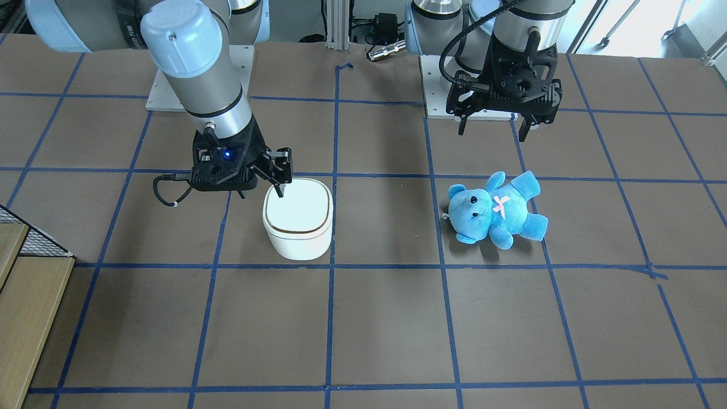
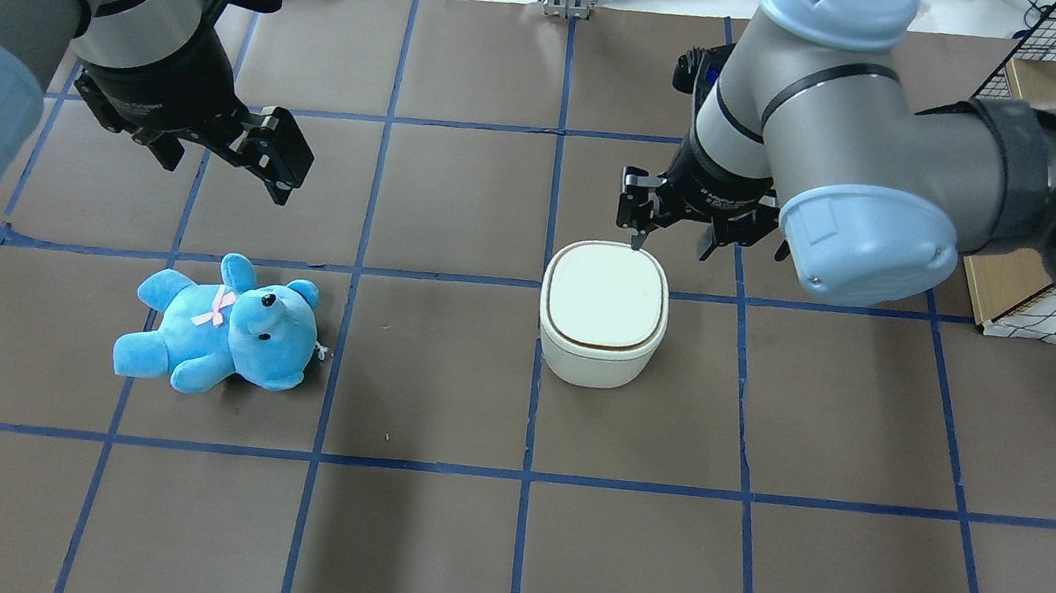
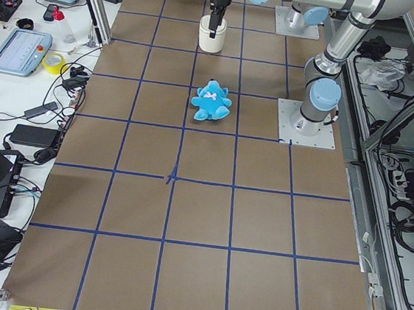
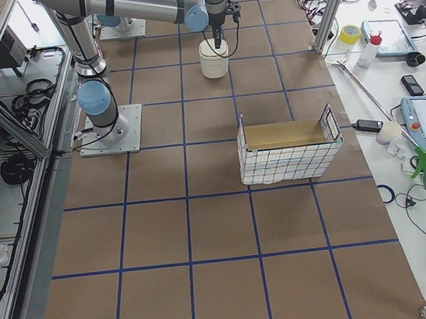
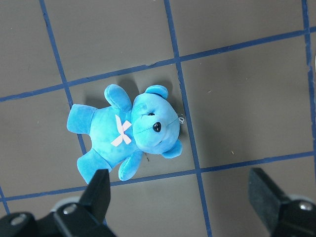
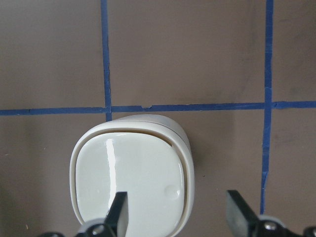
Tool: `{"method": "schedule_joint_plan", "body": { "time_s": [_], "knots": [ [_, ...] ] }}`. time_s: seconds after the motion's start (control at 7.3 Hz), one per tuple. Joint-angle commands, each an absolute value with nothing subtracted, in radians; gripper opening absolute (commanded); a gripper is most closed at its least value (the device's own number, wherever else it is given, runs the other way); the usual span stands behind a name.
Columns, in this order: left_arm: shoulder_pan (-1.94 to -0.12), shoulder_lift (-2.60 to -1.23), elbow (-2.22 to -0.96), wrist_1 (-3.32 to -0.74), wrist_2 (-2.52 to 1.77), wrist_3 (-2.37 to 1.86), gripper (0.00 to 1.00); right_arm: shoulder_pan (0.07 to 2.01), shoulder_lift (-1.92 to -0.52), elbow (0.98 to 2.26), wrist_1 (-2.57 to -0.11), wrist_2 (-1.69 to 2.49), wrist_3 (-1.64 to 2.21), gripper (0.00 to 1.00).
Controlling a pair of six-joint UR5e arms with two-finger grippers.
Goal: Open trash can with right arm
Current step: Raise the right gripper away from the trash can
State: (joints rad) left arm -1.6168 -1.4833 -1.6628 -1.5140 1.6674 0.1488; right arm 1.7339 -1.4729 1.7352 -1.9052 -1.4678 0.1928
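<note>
The white trash can (image 1: 298,227) stands on the table with its flat lid down; it also shows in the overhead view (image 2: 603,311) and the right wrist view (image 6: 131,187). My right gripper (image 1: 262,194), with the blue light, is open and hangs at the can's edge on my right. One fingertip (image 2: 636,242) is over or on the lid's rim, and the other is beside the can. In the right wrist view the right gripper (image 6: 177,210) shows one finger over the lid and one off it. My left gripper (image 1: 491,133) is open and empty, high above the table.
A blue teddy bear (image 1: 494,210) lies on the table under the left gripper (image 5: 180,197), which is open in its wrist view. A wire basket with a wooden floor (image 4: 288,152) stands beyond the right arm's side. Blue tape lines grid the brown table.
</note>
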Motion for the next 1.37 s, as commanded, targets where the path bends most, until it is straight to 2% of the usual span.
{"method": "schedule_joint_plan", "body": {
  "time_s": [0.0, 0.68, 1.23],
  "knots": [
    [-1.617, -1.483, -1.663, -1.514, 1.667, 0.149, 1.00, 1.720, -1.505, 1.700, -1.846, -1.561, 0.184, 0.98],
    [-1.617, -1.483, -1.663, -1.514, 1.667, 0.149, 1.00, 1.618, -1.611, 1.658, -1.627, -1.563, 0.104, 1.00],
    [-1.617, -1.483, -1.663, -1.514, 1.667, 0.149, 1.00, 1.615, -1.615, 1.652, -1.585, -1.566, 0.118, 1.00]
  ]
}}
